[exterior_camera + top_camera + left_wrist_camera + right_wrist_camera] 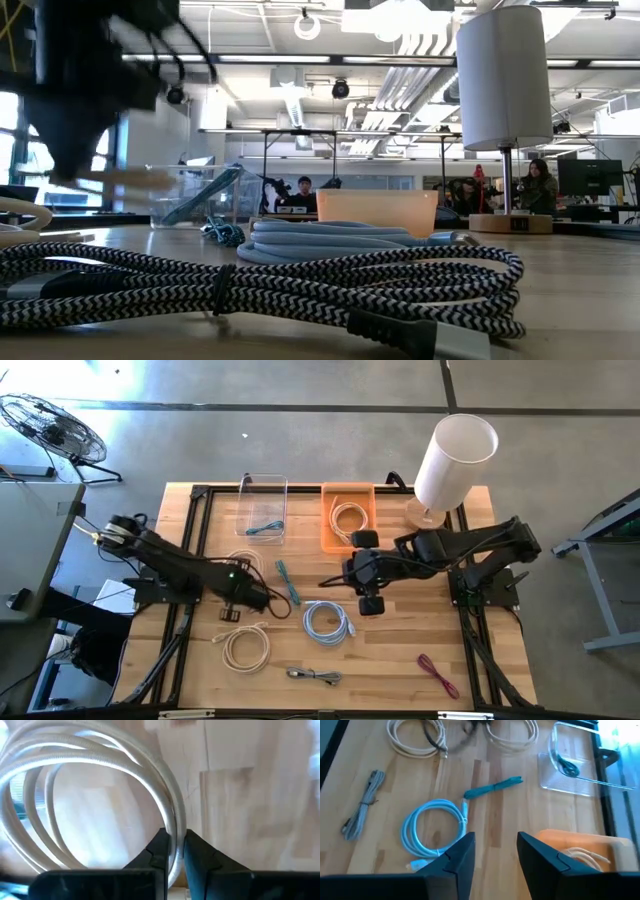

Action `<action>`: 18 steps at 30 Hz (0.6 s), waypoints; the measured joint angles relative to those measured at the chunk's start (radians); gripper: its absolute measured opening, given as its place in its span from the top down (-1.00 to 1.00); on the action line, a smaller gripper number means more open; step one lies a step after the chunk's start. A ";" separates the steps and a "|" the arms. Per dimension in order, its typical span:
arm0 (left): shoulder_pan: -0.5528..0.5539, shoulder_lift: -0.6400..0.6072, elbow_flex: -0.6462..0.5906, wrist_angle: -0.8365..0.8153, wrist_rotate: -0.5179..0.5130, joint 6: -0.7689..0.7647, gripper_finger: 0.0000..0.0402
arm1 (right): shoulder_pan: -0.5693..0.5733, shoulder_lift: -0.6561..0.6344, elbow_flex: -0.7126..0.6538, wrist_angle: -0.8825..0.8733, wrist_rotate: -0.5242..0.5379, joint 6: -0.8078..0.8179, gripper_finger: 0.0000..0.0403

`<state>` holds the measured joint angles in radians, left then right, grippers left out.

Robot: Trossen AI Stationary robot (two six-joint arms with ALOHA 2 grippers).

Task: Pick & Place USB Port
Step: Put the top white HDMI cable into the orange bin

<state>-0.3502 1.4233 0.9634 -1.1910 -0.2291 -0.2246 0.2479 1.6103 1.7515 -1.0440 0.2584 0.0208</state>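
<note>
My left gripper [258,588] is low over the left middle of the table, shut on a white coiled cable [243,562]. It shows as a dark blurred shape in the low view [85,150]. My right gripper [328,581] hangs open and empty above the middle of the table, near the orange bin [348,532]. In the right wrist view its fingers [462,857] stand apart above a light blue coiled cable [432,832]. A white cable [349,518] lies in the orange bin. A teal cable [266,527] lies in the clear box [262,495]. My left gripper pinches the white coil's strands [175,836] between its two fingers [159,851] at one side of the loop. The fingers lie across the strands and come from above. The loop spreads away from the fingers; whether it is lifted off the wood I cannot tell.
On the table lie a loose teal cable [287,582], a light blue coil [327,621], a cream coil [246,646], a grey braided cable [315,676] and a red cable [437,675]. A white lamp [455,455] stands at the back right.
</note>
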 joint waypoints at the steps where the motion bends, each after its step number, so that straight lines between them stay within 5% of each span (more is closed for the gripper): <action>1: -0.017 -0.011 0.049 -0.025 -0.016 -0.016 0.85 | 0.004 -0.004 0.000 -0.002 0.011 -0.002 0.33; 10: -0.136 -0.140 0.445 0.083 -0.335 0.030 0.85 | 0.029 -0.024 0.002 -0.007 -0.034 -0.076 0.29; 18: -0.216 -0.218 0.471 0.365 -0.417 0.197 0.85 | 0.029 -0.023 0.001 0.075 -0.048 -0.117 -0.05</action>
<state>-0.5662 1.2050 1.4343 -0.8262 -0.6456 -0.0273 0.2768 1.5871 1.7527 -0.9686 0.2105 -0.0962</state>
